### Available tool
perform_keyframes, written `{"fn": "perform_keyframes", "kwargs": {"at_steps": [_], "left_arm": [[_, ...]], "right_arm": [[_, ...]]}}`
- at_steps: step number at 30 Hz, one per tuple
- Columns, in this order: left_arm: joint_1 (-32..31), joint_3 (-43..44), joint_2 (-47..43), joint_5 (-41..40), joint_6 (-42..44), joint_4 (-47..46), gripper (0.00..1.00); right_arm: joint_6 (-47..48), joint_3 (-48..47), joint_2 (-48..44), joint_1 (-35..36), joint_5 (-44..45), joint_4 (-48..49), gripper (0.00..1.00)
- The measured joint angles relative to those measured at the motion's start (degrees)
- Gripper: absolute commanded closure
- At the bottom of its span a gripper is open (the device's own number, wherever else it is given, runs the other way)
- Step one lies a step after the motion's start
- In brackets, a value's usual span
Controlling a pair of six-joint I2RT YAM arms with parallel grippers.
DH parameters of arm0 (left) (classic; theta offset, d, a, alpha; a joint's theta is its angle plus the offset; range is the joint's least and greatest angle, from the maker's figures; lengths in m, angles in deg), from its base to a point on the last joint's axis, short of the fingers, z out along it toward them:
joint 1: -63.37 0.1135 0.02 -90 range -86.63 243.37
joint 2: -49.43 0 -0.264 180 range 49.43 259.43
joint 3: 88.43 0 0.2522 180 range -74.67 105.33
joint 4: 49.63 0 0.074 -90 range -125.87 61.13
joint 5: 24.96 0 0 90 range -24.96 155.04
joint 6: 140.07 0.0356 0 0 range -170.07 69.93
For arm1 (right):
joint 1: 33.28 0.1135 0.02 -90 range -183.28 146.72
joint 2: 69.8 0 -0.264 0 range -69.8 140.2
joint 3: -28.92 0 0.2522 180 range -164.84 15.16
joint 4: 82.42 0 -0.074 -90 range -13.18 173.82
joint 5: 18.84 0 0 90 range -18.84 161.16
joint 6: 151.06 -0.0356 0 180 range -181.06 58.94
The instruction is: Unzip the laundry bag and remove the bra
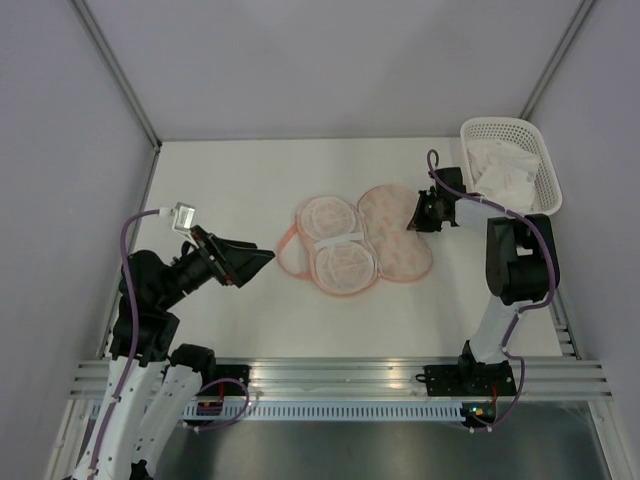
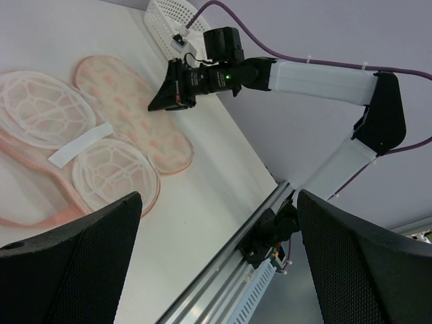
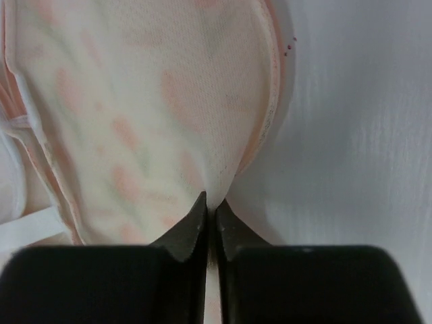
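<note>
Right jaws pinch the rim of the laundry bag point(image 3: 169, 101), left jaws hang spread; withdrawing clamped, we risk dragging it askew.

No legible text, brand, number or sign in any view. On the laundry bag point(image 1: 395, 235), only orange-pink printed blotches, none forming letters. Blank as far as visible: the white strip point(image 1: 340, 240) across its mesh halves.
</note>
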Motion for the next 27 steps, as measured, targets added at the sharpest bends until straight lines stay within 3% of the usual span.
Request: {"fn": "perform_keyframes", "kwargs": {"at_steps": [1,4,7,8,9,11,13,21,27], "left_arm": [[0.00,-0.02,-0.22,-0.02,0.00,0.26,0.00],[0.00,-0.20,-1.03,-0.11,0.02,0.50,0.00],[0.00,-0.28,-1.55,-0.17,0.04,0.79,0.00],[0.00,-0.28,-1.62,-0.17,0.07,0.83,0.00],[0.00,-0.31,-1.73,-0.24,0.13,0.87,0.00],[0.00,-0.31,-1.79,-0.39,0.26,1.03,0.01],[0.00,-0.31,-1.86,-0.50,0.39,1.05,0.01],[0.00,-0.55,-2.40,-0.57,0.44,1.25,0.00],[0.00,-0.61,-2.40,-0.55,0.44,1.53,0.00]], "right_arm": [[-0.02,0.02,0.00,0.02,0.00,-0.37,0.99],[-0.22,0.09,-0.52,-0.04,1.01,-1.11,0.99],[-0.24,0.07,-2.21,-0.04,2.93,-2.49,0.91],[-0.22,0.07,-2.82,-0.04,3.37,-2.91,0.73],[-0.20,-0.09,-3.63,-0.02,4.04,-3.54,0.64],[0.04,-0.74,-4.94,-0.04,5.11,-4.72,0.52],[0.22,-2.05,-5.33,-0.04,5.99,-5.79,0.46],[-0.72,-3.80,-5.38,1.77,17.88,-12.13,0.43],[-3.91,5.42,-12.35,5.01,27.34,-13.77,0.46]]}}
